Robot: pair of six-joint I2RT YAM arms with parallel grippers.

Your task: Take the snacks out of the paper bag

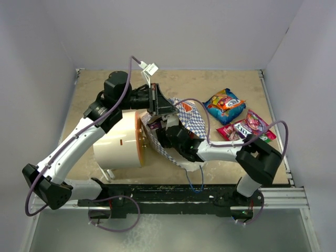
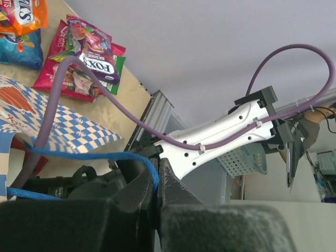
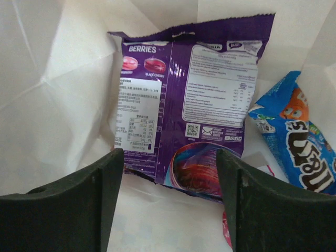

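Note:
The blue-and-white checkered paper bag [image 1: 193, 119] lies on its side mid-table, mouth toward the right. My left gripper [image 2: 159, 169] is shut on the bag's blue cord handle [image 2: 105, 156] and holds it up at the mouth [image 1: 157, 102]. My right gripper [image 3: 169, 176] is inside the bag's white interior [image 3: 52, 105], open. A purple snack packet [image 3: 189, 105] lies between and just beyond its fingertips, untouched. A blue packet [image 3: 294, 152] lies to its right. Outside the bag, a blue-and-orange packet [image 1: 224, 105] and a pile of pink, purple and green packets [image 1: 247, 127] lie at the right.
A big white cylinder with a tan face [image 1: 118, 144] lies left of the bag, close under my left arm. White walls enclose the table on three sides. A black rail [image 1: 210, 194] runs along the near edge.

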